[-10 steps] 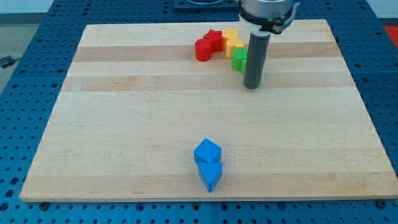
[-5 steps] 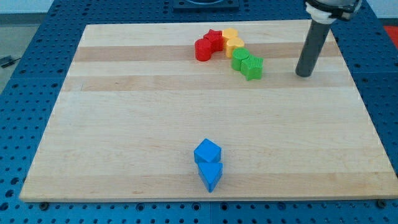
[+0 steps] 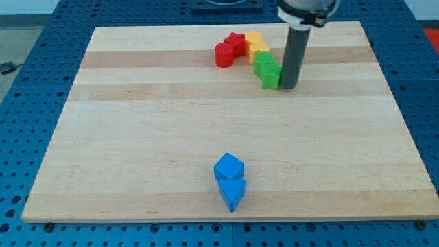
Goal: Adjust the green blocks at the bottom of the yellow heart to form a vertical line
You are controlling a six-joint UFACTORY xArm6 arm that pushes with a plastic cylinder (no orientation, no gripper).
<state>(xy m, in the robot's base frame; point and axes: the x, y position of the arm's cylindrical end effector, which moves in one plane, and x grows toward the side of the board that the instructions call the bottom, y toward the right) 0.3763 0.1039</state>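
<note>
My tip [image 3: 289, 86] touches the right side of the lower green block [image 3: 271, 77], partly hiding it; no pincer is visible.

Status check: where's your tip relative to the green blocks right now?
My tip against lower green block, on its right. Upper green block touching yellow heart. Nothing in the way.
</note>
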